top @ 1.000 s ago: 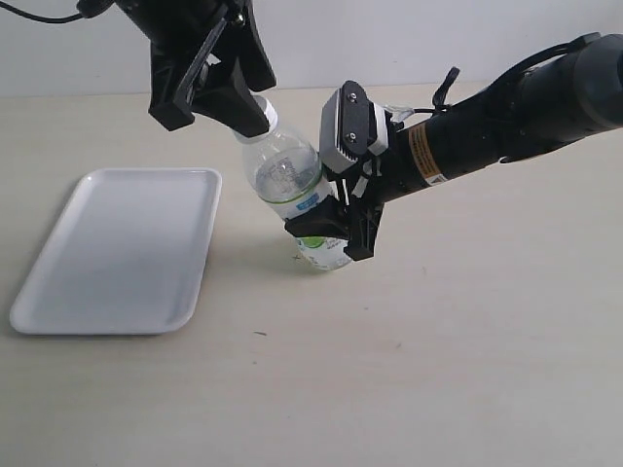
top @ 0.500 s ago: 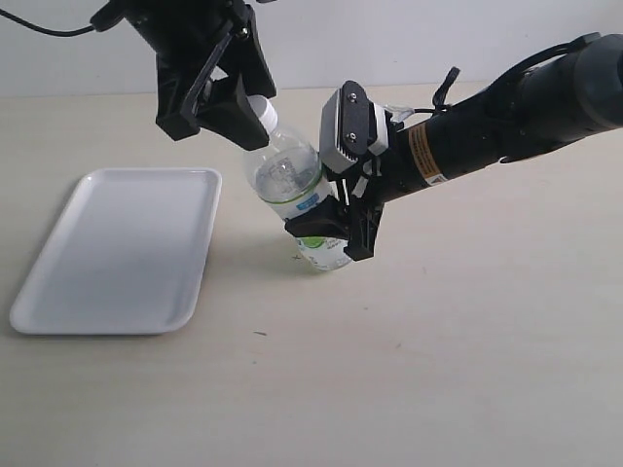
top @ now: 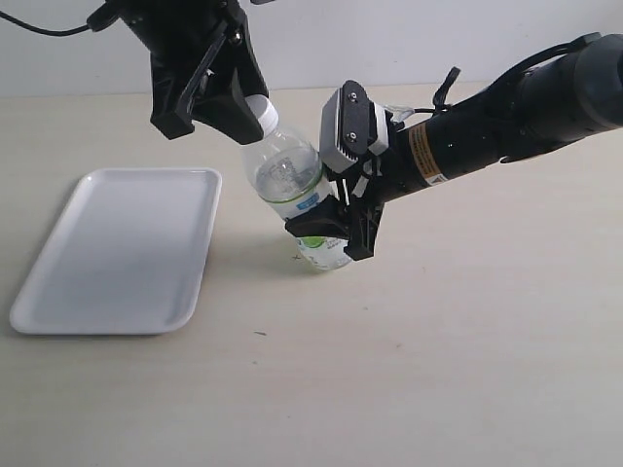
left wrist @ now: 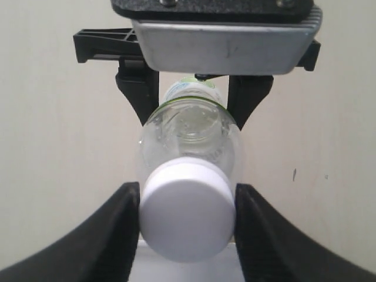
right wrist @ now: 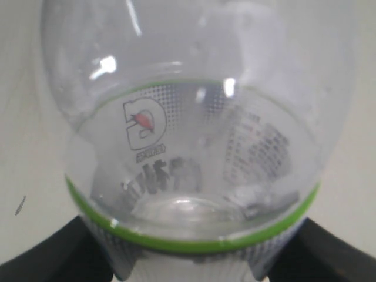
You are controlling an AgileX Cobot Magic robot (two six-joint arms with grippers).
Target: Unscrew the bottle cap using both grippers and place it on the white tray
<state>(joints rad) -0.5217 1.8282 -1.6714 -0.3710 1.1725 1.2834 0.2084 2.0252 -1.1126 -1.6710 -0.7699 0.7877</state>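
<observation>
While the exterior view laid out the whole worktop (top: 448, 360), only the wrist views settled how each grip stood. From outside, the bottle (top: 285, 175) leaned with its neck toward 11 o'clock. Its base hung low by the worktop, and whether it touched could not be told. The white tray (top: 117, 248) lay flat at 9 o'clock of the bottle, apart from it, and showed whole in that view alone. The bottle cap (top: 259, 113) sat on the neck, half hidden behind the left gripper (left wrist: 187, 232), so the exterior view left the contact unclear.

The left wrist view answered it. Looking onto the cap's flat white top, it showed one of the black fingers (left wrist: 117, 238) against each side of the cap, closed on it with no gap to be seen. Beyond the bottle's shoulder it also caught the other arm's fingers flanking the lower body.

The right gripper (top: 339, 235) came in from 3 o'clock on a thick black arm (top: 526, 107), whose orange label (top: 421, 154) only the exterior view showed. Its fingers (right wrist: 64, 255) were clamped tight on the bottle's labelled lower half. The right wrist view was filled with clear wall, a green band (right wrist: 194, 242) and print, with a black finger pressed in at either end of the band.
</observation>
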